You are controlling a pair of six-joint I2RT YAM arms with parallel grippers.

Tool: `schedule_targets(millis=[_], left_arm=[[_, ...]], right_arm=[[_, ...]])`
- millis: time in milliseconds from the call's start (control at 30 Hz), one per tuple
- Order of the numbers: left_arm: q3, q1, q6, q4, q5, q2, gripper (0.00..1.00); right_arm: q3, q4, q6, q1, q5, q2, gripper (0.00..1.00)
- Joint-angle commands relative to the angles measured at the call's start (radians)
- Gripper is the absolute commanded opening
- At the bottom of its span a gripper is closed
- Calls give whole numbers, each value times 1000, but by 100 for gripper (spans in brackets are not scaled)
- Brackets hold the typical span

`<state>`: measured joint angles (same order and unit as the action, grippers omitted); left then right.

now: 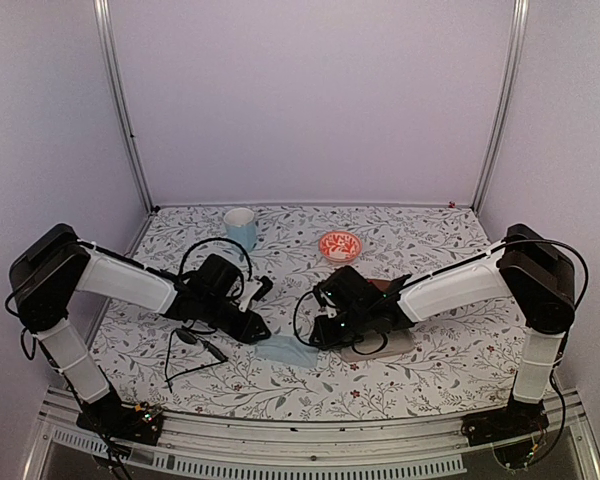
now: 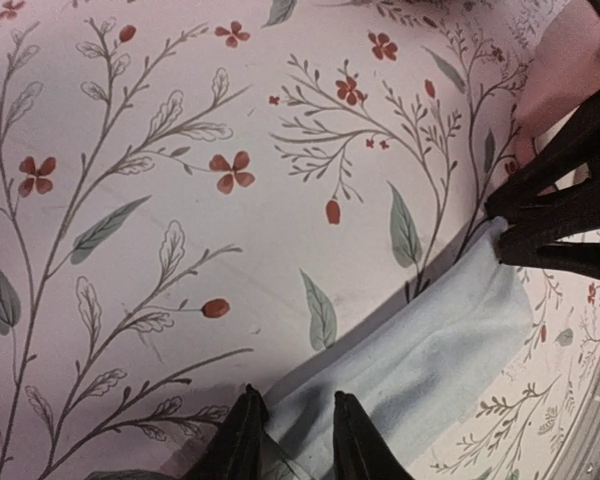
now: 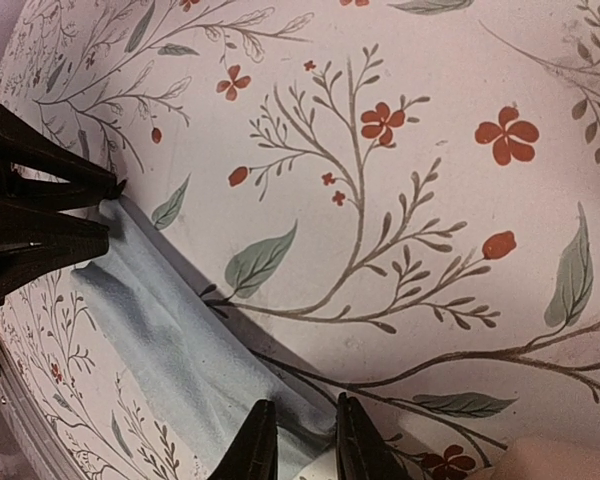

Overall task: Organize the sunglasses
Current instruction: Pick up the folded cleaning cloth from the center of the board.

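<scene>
The black sunglasses [image 1: 194, 342] lie on the flowered table, near and left of my left gripper, their thin arms stretching toward the front edge. A light blue cloth [image 1: 286, 350] lies between my two grippers. My left gripper [image 2: 298, 432] stands open astride one end of the cloth [image 2: 420, 360]. My right gripper [image 3: 298, 440] stands open astride the other end of the cloth [image 3: 180, 340], which bunches between its fingers. Each wrist view shows the other gripper's dark fingers at the far corner of the cloth. I see no pinkish see-through pair.
A pink case [image 1: 378, 345] lies under my right arm, with a brown case [image 1: 382, 286] just behind it. A pale blue cup [image 1: 240, 228] and a red patterned bowl [image 1: 340, 246] stand at the back. Metal posts and white walls close in the table.
</scene>
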<state>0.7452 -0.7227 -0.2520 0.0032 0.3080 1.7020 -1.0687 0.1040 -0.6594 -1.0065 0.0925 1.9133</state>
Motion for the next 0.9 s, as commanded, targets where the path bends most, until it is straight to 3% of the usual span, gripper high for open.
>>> schedule_targets(millis=[0,267,367,633,867], left_arm=[[-23,8,3,-33,20,4,23],[-9,8,3,-34,32,-6,6],[-4,8,1,-33,39,-16,0],[-15,2,-15,-28,62,-79,0],[-46,-23,-36,-28,60,-134,0]], right_arm=[[-9,17,-2,3,16,31,22],[-14,15,10,4,16,15,20],[-13,-1,21,4,27,4,12],[1,-26,42,4,44,-38,2],[55,-22,44,4,34,-111,0]])
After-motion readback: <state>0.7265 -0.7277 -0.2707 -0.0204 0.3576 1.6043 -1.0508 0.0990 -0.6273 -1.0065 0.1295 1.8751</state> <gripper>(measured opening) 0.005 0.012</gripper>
